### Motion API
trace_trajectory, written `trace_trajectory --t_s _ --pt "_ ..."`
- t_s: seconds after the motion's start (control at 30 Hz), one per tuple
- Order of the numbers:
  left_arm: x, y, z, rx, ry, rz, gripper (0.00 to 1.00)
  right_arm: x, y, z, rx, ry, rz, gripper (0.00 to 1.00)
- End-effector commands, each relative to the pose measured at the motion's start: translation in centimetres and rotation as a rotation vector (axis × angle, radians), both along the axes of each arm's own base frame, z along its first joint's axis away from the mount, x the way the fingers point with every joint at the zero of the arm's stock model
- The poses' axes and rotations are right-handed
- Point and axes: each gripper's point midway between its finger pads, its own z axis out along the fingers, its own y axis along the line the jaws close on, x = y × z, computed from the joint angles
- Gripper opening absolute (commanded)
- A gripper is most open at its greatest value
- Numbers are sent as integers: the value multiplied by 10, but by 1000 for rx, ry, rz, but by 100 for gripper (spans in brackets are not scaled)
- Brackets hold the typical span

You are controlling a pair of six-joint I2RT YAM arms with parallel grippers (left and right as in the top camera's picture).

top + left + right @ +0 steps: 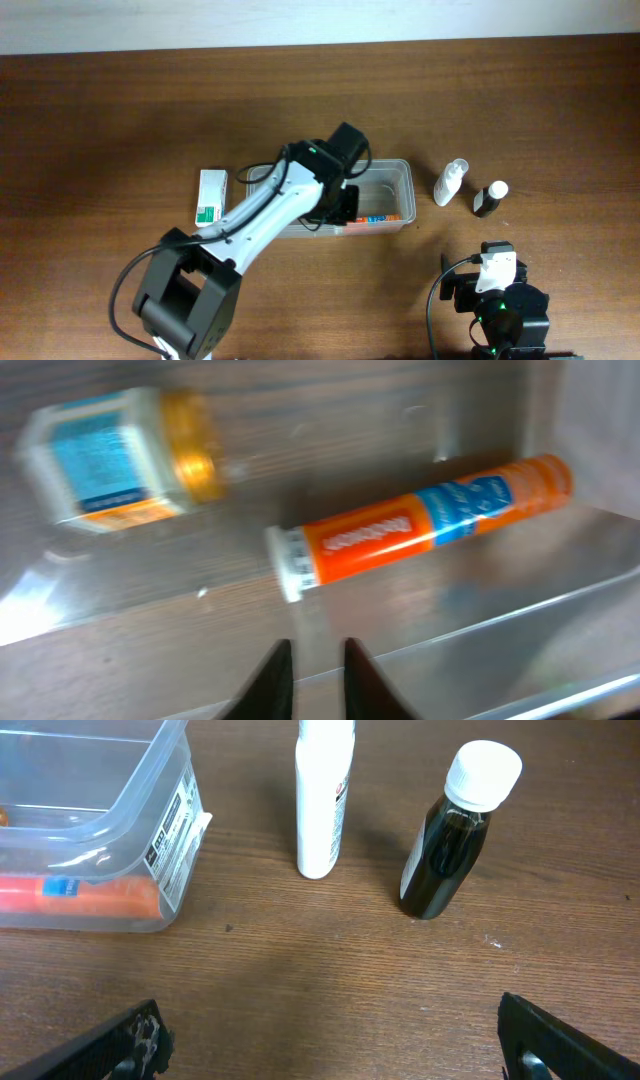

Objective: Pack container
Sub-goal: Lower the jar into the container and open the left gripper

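The clear plastic container [402,168] sits at the table's middle; its corner also shows in the right wrist view [165,790]. An orange tube [420,525] lies in it along the front wall [378,216] [90,895]. A small amber bottle with a blue label [110,455] lies beside the tube. My left gripper [340,205] reaches down inside the container; its fingers [318,660] are nearly together with nothing between them, well above the floor near the tube's white cap. My right gripper [325,1040] is wide open and empty, low at the front right [497,262].
A white bottle [450,182] [325,800] and a dark bottle with a white cap [489,199] [450,840] stand to the right of the container. A small white-and-green carton [211,196] lies to its left.
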Motion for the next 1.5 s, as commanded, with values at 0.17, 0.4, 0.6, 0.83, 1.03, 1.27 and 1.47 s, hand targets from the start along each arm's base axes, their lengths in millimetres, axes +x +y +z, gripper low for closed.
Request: trace_trajectory --t_s 0.17,0.4,0.6,0.83,1.03,1.27,1.47 --pt "-7 -23 -4 -16 -19 -97 8 0 0 -1 -3 -3 5 98" --pt "-12 -21 -39 34 51 -119 8 0 0 -1 -3 -3 5 98" --pt "-10 -25 -40 16 45 -121 11 0 0 -1 -3 -3 5 99" --pt "9 -38 -38 -25 -41 -135 18 0 0 -1 -3 -3 5 98" --pt "36 -34 -35 -19 -136 -101 25 0 0 -1 -3 -3 5 98" --pt "48 -22 -25 -58 -102 -55 25 0 0 -1 -3 -3 5 98" --pt "50 -24 31 -65 -131 -109 36 0 0 -1 -3 -3 5 98"
